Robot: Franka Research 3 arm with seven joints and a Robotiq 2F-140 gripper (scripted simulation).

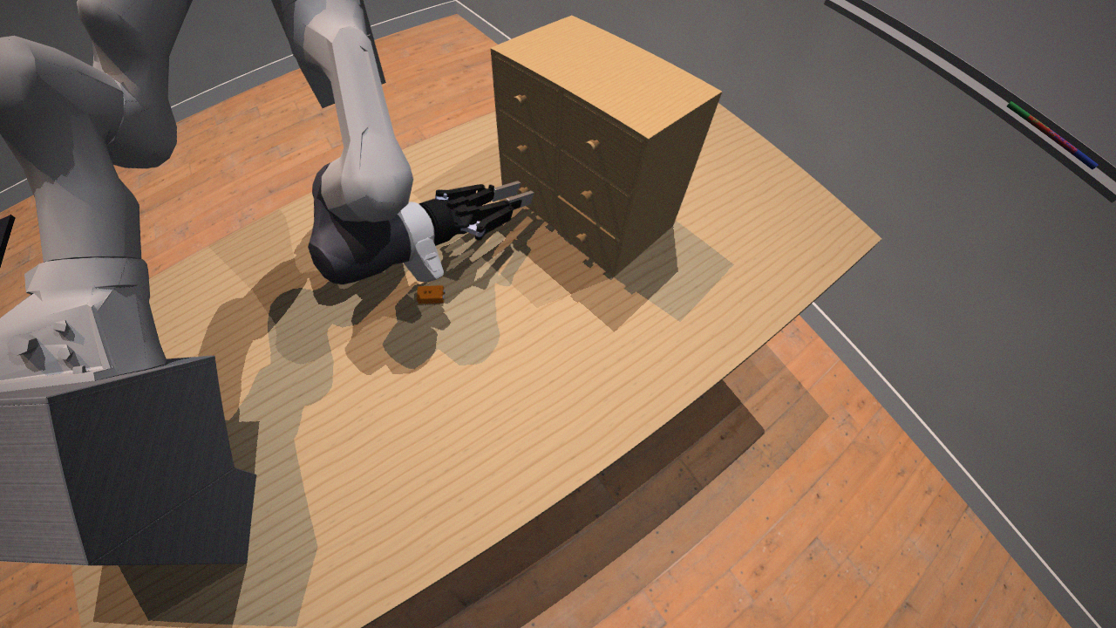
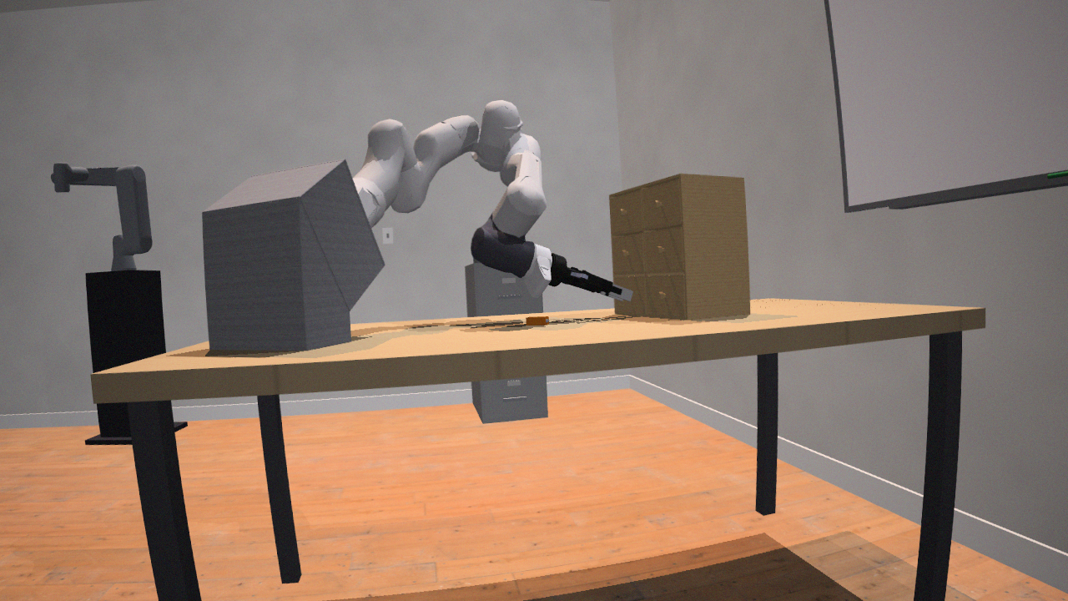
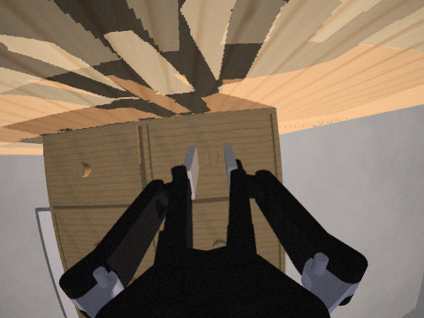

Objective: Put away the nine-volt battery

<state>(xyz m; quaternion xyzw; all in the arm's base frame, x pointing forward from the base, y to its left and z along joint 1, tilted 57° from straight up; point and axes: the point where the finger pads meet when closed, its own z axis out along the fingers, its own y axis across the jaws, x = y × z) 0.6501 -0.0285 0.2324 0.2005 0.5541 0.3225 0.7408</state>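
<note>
The chest [image 1: 609, 70] [image 2: 717, 246] stands upright with two columns of three drawers. All drawers look pushed in or nearly so; a thin lit strip shows above the lower right drawer [image 1: 573, 221] in the top view. The orange nine-volt battery [image 1: 430, 294] [image 2: 536, 320] lies on the table. My gripper [image 1: 524, 193] [image 2: 626, 294] [image 3: 210, 155] is slightly open and empty, pointing at the lower left drawer. Its knob [image 3: 214, 157] appears between the fingertips in the wrist view; whether they reach around it is unclear. The drawers' contents are hidden.
The table [image 1: 468, 437] [image 2: 597, 351] carries the chest and the arm's grey base block [image 1: 156, 468] [image 2: 254, 284]. The battery lies below and behind the gripper, near the wrist. The chest stands toward the table's far end.
</note>
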